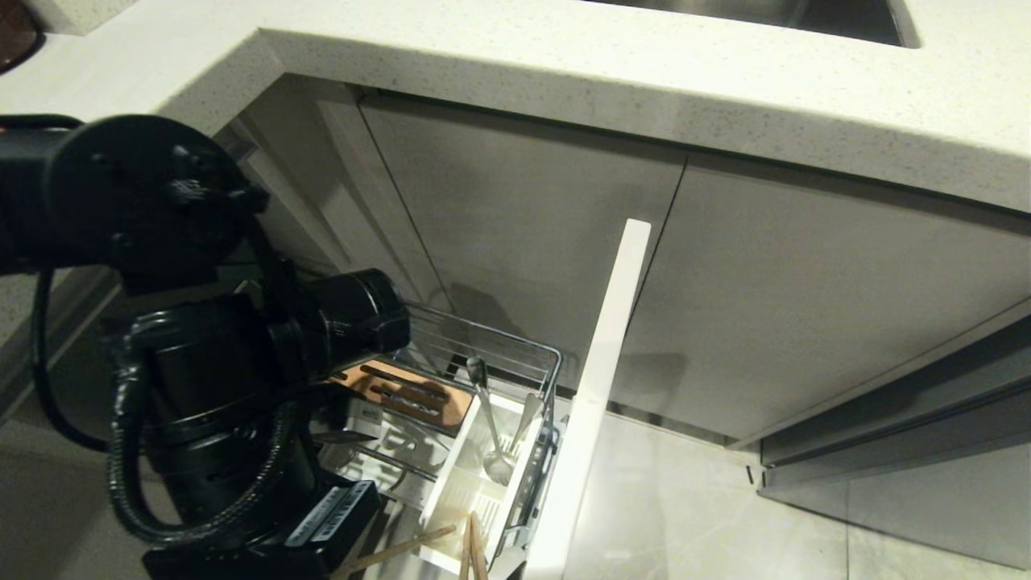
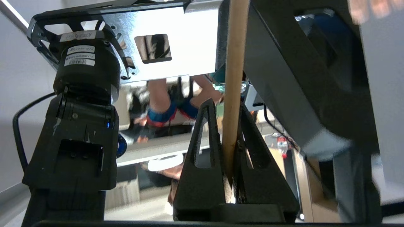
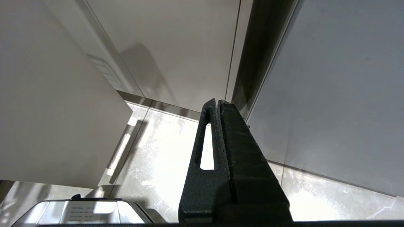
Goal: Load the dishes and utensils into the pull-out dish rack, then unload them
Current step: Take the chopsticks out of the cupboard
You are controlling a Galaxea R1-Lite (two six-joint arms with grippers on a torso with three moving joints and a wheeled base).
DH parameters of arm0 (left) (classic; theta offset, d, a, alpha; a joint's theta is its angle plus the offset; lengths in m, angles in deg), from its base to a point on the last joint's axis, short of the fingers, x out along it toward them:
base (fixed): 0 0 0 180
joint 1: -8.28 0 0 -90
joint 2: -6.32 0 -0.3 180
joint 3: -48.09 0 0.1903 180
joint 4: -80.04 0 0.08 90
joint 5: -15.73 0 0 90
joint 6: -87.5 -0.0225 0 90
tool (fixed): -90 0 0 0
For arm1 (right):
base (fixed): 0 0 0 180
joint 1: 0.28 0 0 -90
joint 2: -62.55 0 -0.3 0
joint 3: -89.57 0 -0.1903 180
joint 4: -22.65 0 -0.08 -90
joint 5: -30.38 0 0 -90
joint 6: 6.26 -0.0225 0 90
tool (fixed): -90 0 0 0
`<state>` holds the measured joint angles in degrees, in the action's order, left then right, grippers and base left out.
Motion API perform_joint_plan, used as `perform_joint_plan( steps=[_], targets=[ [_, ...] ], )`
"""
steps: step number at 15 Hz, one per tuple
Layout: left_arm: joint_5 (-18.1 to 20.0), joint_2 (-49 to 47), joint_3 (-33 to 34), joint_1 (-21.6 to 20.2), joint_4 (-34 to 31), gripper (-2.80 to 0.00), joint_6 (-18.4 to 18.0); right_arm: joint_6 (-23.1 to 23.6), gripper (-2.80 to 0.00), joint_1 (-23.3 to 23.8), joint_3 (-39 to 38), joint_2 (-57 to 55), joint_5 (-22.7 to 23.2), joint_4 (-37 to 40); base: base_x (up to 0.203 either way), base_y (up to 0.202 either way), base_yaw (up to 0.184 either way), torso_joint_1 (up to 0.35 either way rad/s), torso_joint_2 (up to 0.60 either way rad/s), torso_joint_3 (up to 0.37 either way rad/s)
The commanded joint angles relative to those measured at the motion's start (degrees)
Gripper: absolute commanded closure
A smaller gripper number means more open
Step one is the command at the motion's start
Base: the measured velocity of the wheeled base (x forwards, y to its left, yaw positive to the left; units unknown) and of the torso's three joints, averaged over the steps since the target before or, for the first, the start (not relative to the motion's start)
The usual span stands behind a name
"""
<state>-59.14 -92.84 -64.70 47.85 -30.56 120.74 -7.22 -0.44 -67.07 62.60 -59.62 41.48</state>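
A pale speckled stone table [image 1: 612,72] runs across the top of the head view, with the corner of a steel sink [image 1: 846,20] set into it at the far edge. Below it stand flat grey cabinet doors [image 1: 805,306], and a glossy tiled floor [image 1: 685,515] shows at the bottom.

The pull-out dish rack [image 1: 515,354] stands drawn out from the cabinet, its pale drawer front [image 1: 596,387] seen edge-on along its right side. Inside the chrome wire basket lies the slotted wooden strip [image 1: 407,391], and next to it the white cutlery caddy [image 1: 483,483]. A silver spoon [image 1: 527,415] and another metal utensil [image 1: 487,415] lean in the caddy's far compartment. Chopsticks [image 1: 474,548] stick up from the caddy's near end, by the lower edge of the head view.

The left arm [image 1: 217,379] fills the left of the head view, reaching down over the rack's near left side; its pincer is hidden there under the arm's own body. In the left wrist view the left pincer [image 2: 232,126] is clamped on a single light wooden chopstick [image 2: 233,78], which runs straight up between the two black fingers [image 2: 205,132] and beyond their tips.

The right pincer [image 3: 218,104] appears only in its own wrist view, fingers pressed together with nothing between them, pointing toward the floor and cabinet fronts.
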Motion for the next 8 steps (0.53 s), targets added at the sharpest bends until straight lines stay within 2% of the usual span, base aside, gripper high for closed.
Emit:
perform_joint_plan(
  steps=[1,8],
  targets=[
    [0.1,7.0,0.2,0.2,-0.4,0.00,0.5,0.0,0.00,0.0,-1.5,0.0,0.0,0.0,0.000,0.000,0.000,0.000,0.00,0.000],
    [0.3,22.2,-2.6,3.6,-0.4,0.00,2.0,0.0,0.00,0.0,-1.5,0.0,0.0,0.0,0.000,0.000,0.000,0.000,0.00,0.000]
  ],
)
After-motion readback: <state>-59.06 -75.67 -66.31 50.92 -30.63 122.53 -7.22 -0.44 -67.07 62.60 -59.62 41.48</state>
